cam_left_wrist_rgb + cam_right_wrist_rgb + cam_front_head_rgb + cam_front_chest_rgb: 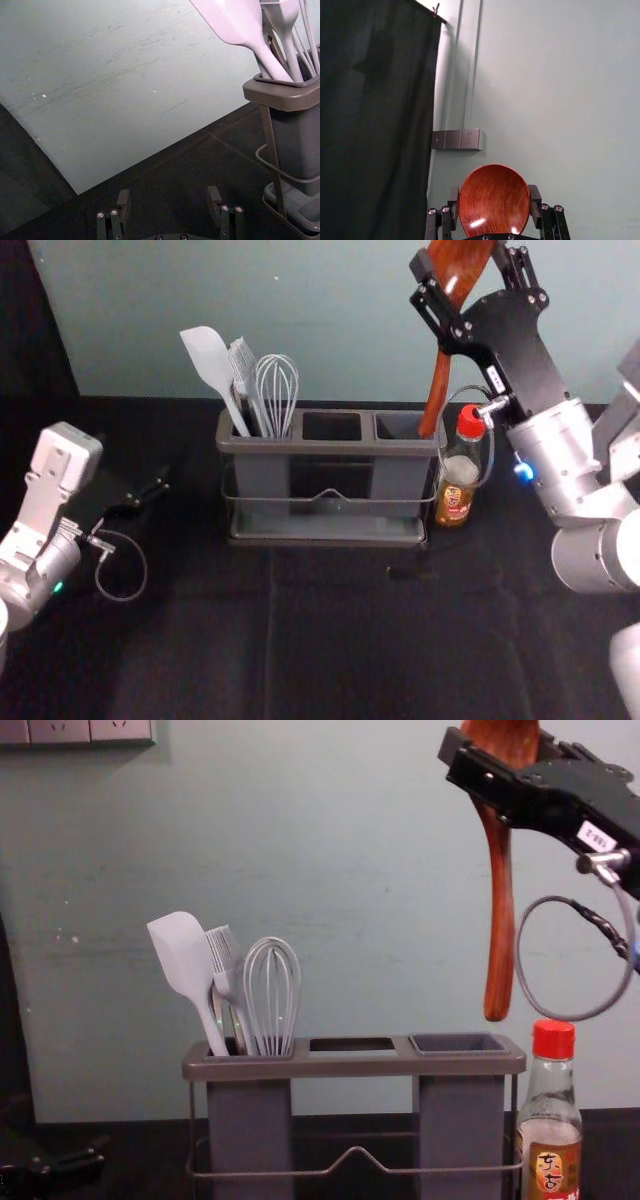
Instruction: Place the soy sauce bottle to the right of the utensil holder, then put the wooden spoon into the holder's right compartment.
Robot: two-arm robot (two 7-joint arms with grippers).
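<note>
Right end effector [494, 194] clamps wooden spoon [500, 920], likely light, stiff, sensibly by its bowl [495, 204], above utensil holder [350, 1066]. Left end effector [169, 194], fingers apart, is left of holder.

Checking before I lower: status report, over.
Right pincer grips wooden spoon by bowl, handle down, tip above right compartment. Left pincer open, idle. Soy sauce bottle upright, right of utensil holder. No blockage seen.

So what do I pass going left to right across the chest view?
Left end effector, spatula, brush, whisk, wooden spoon held up in the right end effector, soy sauce bottle.
</note>
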